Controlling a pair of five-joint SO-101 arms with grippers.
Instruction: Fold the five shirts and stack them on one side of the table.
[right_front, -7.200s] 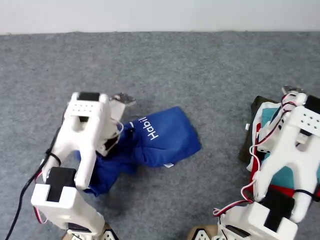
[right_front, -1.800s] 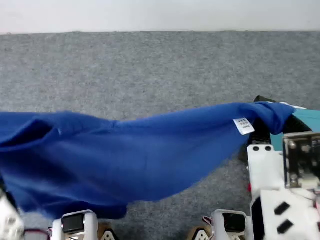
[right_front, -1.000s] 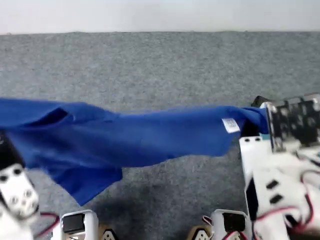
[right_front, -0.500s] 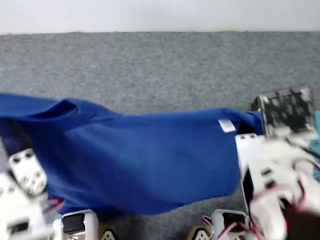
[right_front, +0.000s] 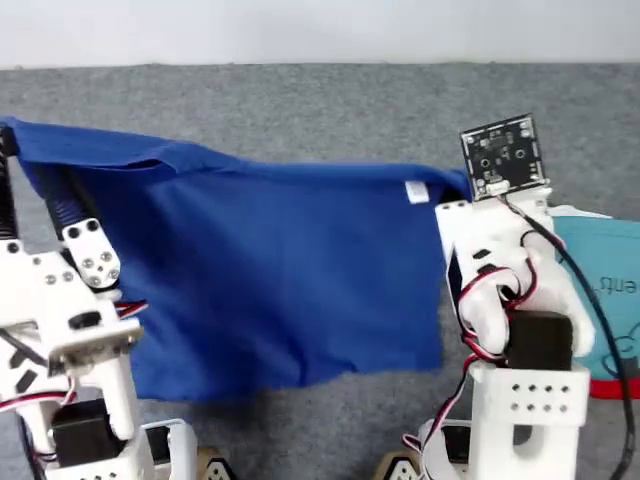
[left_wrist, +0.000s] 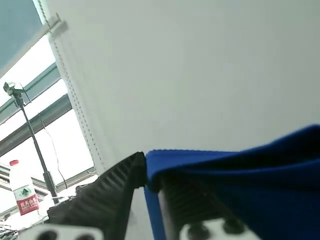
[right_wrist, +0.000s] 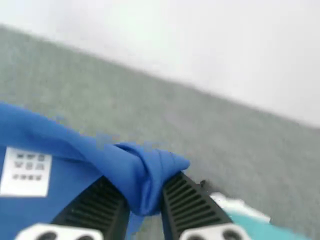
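Note:
A blue shirt hangs spread in the air above the grey table, stretched between both raised arms. My left gripper is shut on one blue shirt corner at the far left of the high view. My right gripper is shut on the bunched opposite corner of the blue shirt, near its white label. In the high view that gripper sits beside the white label. A stack of folded shirts with a teal one on top lies at the right edge.
The right arm's body stands between the hanging shirt and the stack. The left arm's body rises at the near left. A white wall runs behind the table's far edge. Bare grey table shows at the back.
Both arms have lifted the shirt from a crumpled heap and pulled it taut. Over the last second it swung towards the back and now hangs as a flat sheet.

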